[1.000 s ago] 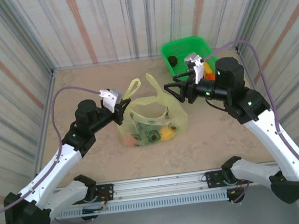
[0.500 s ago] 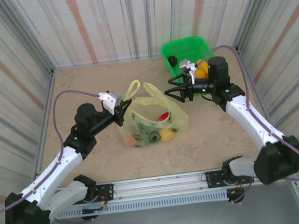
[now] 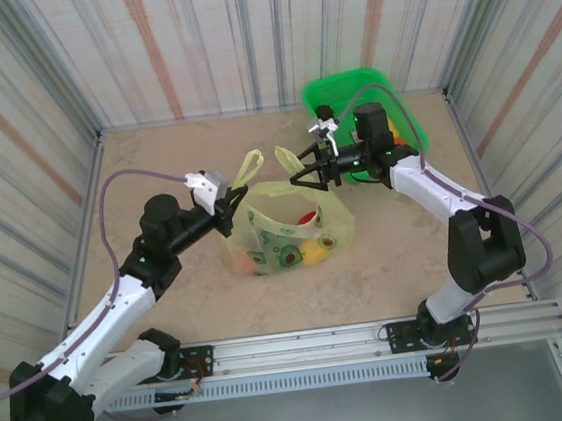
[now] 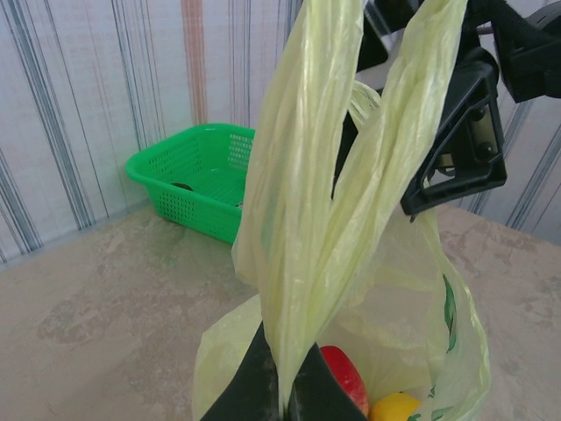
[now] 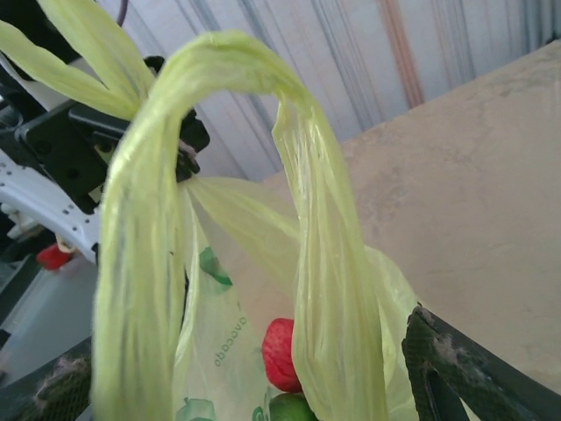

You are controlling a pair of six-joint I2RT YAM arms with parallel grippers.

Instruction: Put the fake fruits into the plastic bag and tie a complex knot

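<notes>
Swung across to the plastic bag (image 3: pixel 283 232) on the bench (image 3: pixel 154 153), fake fruits (image 3: pixel 308 218) inside, the right gripper (image 3: pixel 299 166) gapes empty at one handle (image 5: pixel 219 70) while the left gripper (image 3: pixel 228 208) pinches the other; closing askew could miss the thin loop.

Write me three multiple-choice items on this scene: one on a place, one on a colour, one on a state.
1. Where on the table is the green basket?
A. far right corner
B. near left corner
C. dead centre

2. What colour is the plastic bag?
A. blue
B. black
C. yellow-green

3. How is the left gripper?
A. open over the basket
B. shut on a bag handle
C. open around a fruit

Answers:
1 A: in the top view it sits at the far right.
2 C: its thin film looks yellow-green in every view.
3 B: in the left wrist view its fingers pinch the bag handle.
</notes>
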